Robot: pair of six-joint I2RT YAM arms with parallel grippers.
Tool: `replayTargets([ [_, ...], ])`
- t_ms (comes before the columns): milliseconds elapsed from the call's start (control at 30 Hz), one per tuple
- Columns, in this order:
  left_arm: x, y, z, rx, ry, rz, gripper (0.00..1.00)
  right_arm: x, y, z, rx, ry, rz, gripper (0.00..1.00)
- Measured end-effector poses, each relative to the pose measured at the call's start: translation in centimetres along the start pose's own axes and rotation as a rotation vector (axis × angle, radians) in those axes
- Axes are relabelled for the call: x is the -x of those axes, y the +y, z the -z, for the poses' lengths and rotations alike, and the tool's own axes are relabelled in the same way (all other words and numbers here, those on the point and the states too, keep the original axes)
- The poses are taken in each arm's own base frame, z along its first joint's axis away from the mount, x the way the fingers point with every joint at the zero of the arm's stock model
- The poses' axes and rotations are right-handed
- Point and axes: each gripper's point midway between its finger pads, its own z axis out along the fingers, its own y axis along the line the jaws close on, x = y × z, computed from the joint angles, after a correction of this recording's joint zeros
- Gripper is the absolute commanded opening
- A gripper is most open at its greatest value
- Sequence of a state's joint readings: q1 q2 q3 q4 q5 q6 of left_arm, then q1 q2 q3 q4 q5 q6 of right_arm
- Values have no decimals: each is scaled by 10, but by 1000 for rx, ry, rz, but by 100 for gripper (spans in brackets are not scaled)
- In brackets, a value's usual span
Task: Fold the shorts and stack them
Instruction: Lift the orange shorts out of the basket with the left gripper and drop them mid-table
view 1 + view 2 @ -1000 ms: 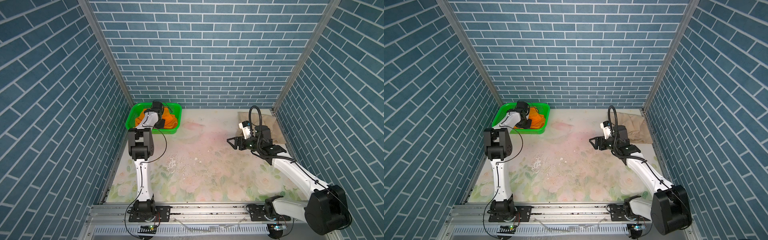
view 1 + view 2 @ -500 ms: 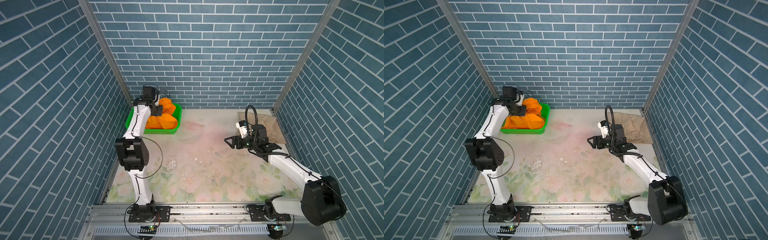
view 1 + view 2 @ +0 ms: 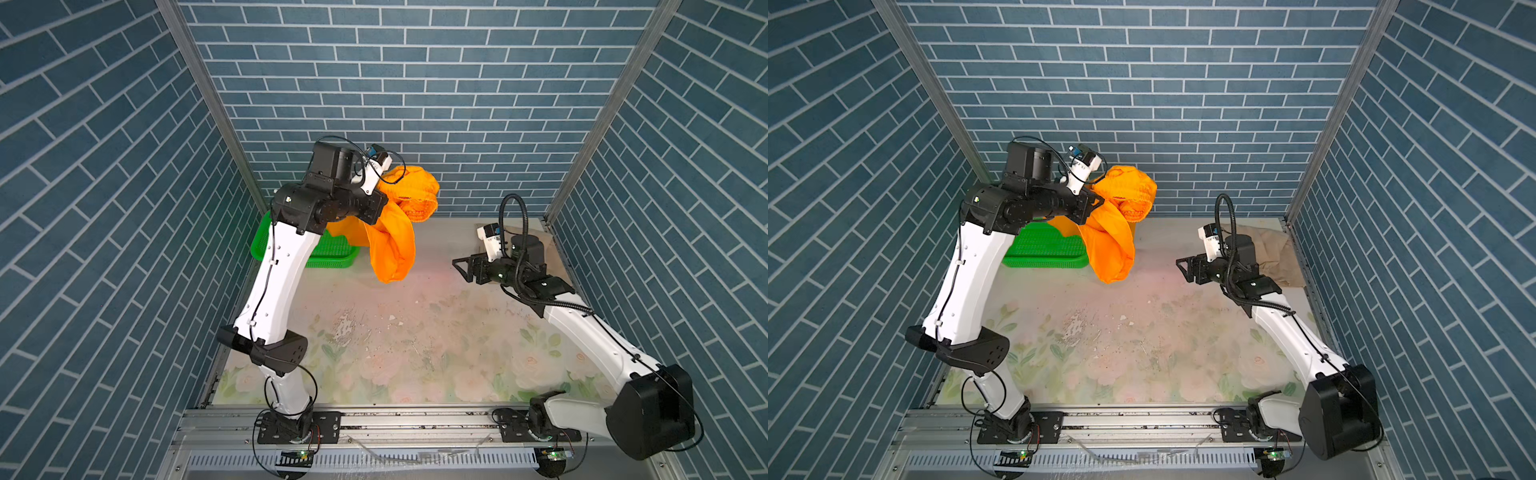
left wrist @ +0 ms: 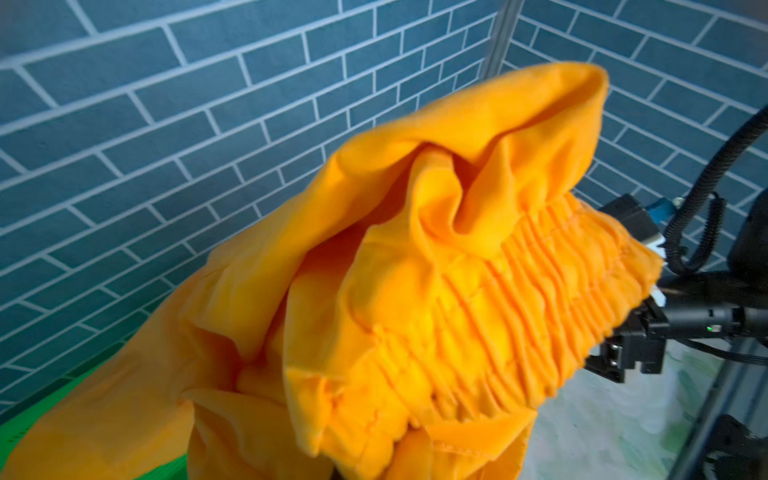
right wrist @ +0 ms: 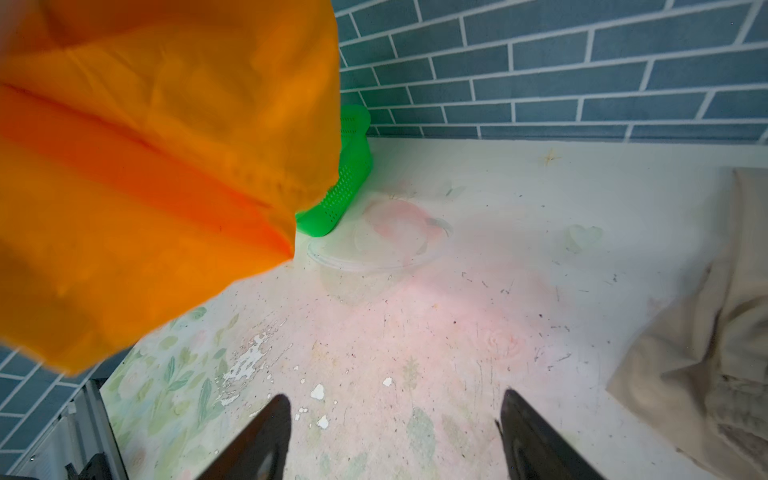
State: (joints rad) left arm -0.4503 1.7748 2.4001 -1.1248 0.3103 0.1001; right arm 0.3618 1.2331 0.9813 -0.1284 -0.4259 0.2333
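A green basket (image 3: 332, 253) is seen at the far left of the table (image 3: 395, 332), close to the back wall. The left gripper (image 3: 1097, 202) is held high in the air, above the right end of the basket. It is clamped tight on the orange shorts (image 3: 395, 237), and its tips are buried in the cloth. In the left wrist view, the bunched stretchy waistband (image 4: 519, 316) is seen up close. The orange shorts are hung from that gripper in a loose bundle. The lowest end is dangled over the table, just to the right of the basket. Whether any cloth touches the basket cannot be told.

Further right, the right gripper (image 3: 462, 267) is held above the table and is turned toward the orange shorts. Its two black fingers (image 5: 257, 440) are spread wide apart, and nothing is held between them. The gripper is kept well apart from the hanging cloth.

At the far right, the beige shorts (image 3: 1273, 253) are laid flat and rumpled on the table, near the back corner. They are partly hidden behind the right arm.
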Motion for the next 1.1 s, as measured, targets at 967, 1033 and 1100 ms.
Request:
replayTargets([
  [967,-185,-62,-59,-136,288,154,100,-83,-29,-58,-10,332,-124,84],
  [1033,-178,-45,-43,-78,236,181,100,-99,-23,-75,35,390,-138,84],
  [1100,-183,-26,-33,-8,223,219,100,-113,-10,-87,76,441,-127,83],
])
